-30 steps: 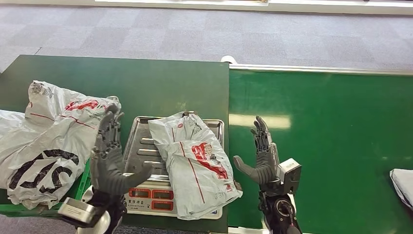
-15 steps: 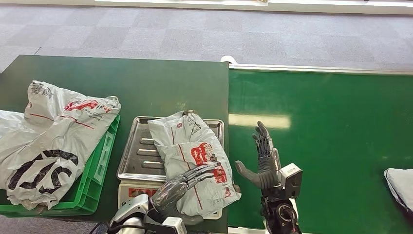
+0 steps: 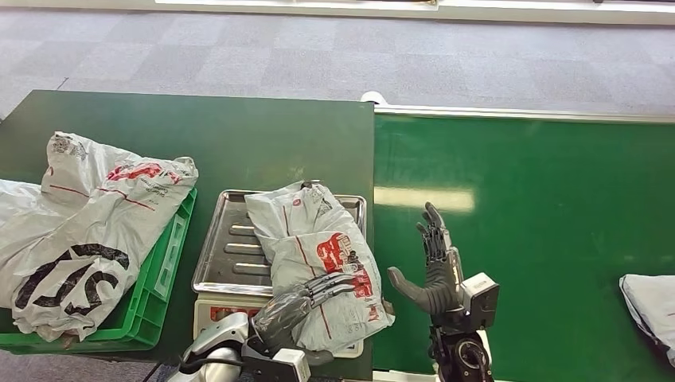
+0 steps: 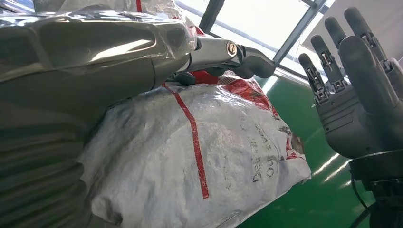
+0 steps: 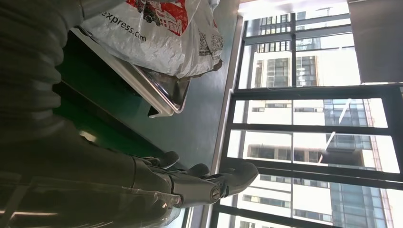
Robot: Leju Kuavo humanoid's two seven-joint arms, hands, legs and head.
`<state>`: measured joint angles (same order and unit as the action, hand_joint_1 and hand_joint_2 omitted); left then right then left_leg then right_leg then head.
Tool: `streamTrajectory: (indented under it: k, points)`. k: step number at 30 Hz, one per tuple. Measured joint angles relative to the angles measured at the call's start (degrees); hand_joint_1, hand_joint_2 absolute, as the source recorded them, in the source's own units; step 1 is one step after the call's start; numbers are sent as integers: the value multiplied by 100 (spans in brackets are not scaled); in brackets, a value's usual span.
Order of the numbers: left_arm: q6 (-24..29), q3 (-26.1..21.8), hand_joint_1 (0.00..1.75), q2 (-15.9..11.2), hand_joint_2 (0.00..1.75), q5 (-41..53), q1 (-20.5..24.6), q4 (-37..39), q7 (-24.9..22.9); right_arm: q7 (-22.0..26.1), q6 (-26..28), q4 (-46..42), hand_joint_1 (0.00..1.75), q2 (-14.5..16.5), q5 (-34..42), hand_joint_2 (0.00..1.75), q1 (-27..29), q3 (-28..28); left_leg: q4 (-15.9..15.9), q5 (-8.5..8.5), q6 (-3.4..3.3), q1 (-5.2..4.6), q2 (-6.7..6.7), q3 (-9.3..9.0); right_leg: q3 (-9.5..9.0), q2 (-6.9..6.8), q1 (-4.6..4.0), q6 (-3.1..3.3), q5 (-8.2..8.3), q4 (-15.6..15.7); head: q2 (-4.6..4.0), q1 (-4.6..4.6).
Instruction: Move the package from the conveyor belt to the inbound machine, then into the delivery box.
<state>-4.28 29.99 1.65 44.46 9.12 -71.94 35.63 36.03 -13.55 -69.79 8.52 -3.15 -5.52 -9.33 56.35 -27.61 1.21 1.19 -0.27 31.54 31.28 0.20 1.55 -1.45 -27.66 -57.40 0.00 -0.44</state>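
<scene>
the crinkled grey plastic mailer package with red print (image 3: pixel 318 259) lies across the steel tray of the weighing scale (image 3: pixel 227 239), the inbound machine, so the 1st leg looks done and the step in hand is the pick-up for the delivery box. the left hand (image 3: pixel 306 296) lies on the near end of the package, its fingers stretched flat over the red print; whether the thumb has tucked under the package i cannot tell, so a real grip is not certain. the right hand (image 3: pixel 430 263) stands upright just beside the package's other side, fingers spread, holding nothing, over the glossy green conveyor belt (image 3: pixel 541 215). the green plastic crate (image 3: pixel 159 278), already piled with bags, sits beyond the left hand's outer side. next the left hand likely needs to close on the slippery film, maybe with the right hand bracing, then lift and carry it toward the crate
</scene>
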Motion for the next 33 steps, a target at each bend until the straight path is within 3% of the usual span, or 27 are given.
streamTrajectory:
  k: [1,4,5,6,28,32,33]
  points:
    - [2,0,15,4,175,7,11,23,-2,-4,0,-15,0,2,-10,175,13,10,0,0,0,0,0,0,-1,0,0,0,0,0,0,1]
    - [41,0,127,11,175,10,36,80,11,-11,0,-46,0,5,-27,175,42,31,0,0,0,0,0,-2,-3,0,0,0,0,0,0,1]
    - [67,0,152,13,175,10,42,95,22,-14,0,-50,0,6,-29,175,46,34,0,0,0,0,0,-2,-4,0,0,0,0,0,0,1]
    - [93,0,156,16,175,10,46,108,34,-19,0,-52,0,7,-30,175,48,39,0,0,0,0,0,-3,-5,0,0,0,0,0,0,1]
    - [550,-7,140,92,175,91,155,224,88,-69,0,-55,0,37,-64,175,48,67,0,-1,0,0,2,-6,-6,0,0,0,0,0,0,1]
    - [884,-20,89,103,175,58,138,226,166,-76,0,-55,0,38,-59,175,47,69,0,-1,0,0,2,-5,-6,0,-1,0,0,0,0,1]
    - [1034,-34,89,108,175,26,122,226,199,-81,0,-55,0,39,-54,175,47,70,0,-1,0,0,2,-4,-6,0,-1,0,0,0,0,1]
